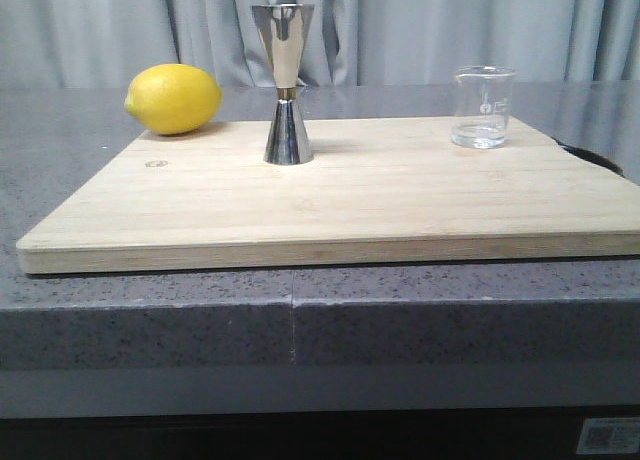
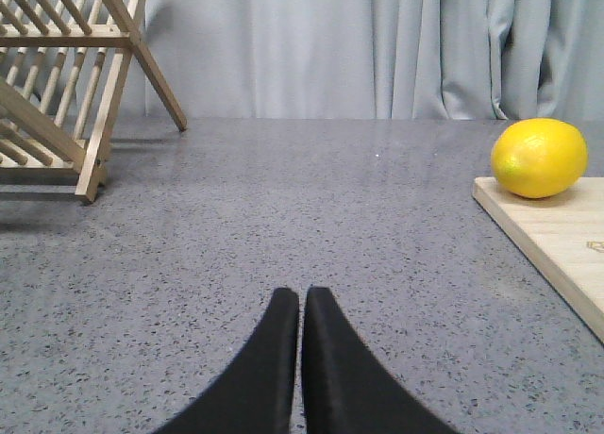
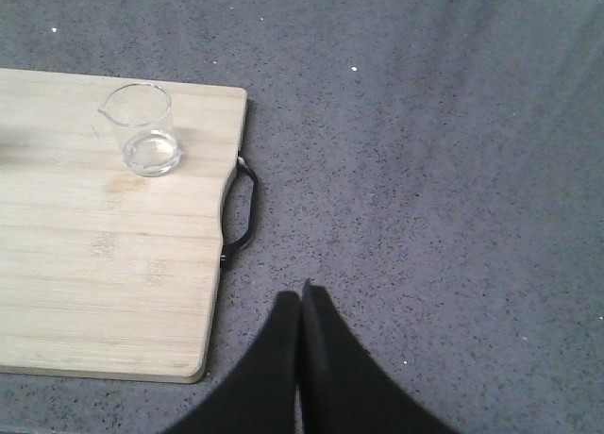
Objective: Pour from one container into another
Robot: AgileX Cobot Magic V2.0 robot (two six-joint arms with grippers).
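Lemon (image 1: pixel 173 99) is sitting at the board's (image 1: pixel 330 205) far left corner. Steel jigger (image 1: pixel 286 85) is standing upright mid-board toward the far edge: mirror finish, hourglass, gold-tinted waist. Clear beaker (image 1: pixel 483 107) with white marks is standing at the far right, well apart from the jigger; contents hard to make out. Left gripper (image 2: pixel 303 297) and right gripper (image 3: pixel 301 300) are both hovering over the gray counter (image 1: pixel 300 325), clenched and grasping nothing. Board's black handle (image 3: pixel 243 208) is just inside the frame in the front view.

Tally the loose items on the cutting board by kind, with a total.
Lemon: 1
Steel jigger: 1
Glass beaker: 1
Total: 3, all upright or resting on the cutting board; neither gripper holds anything.
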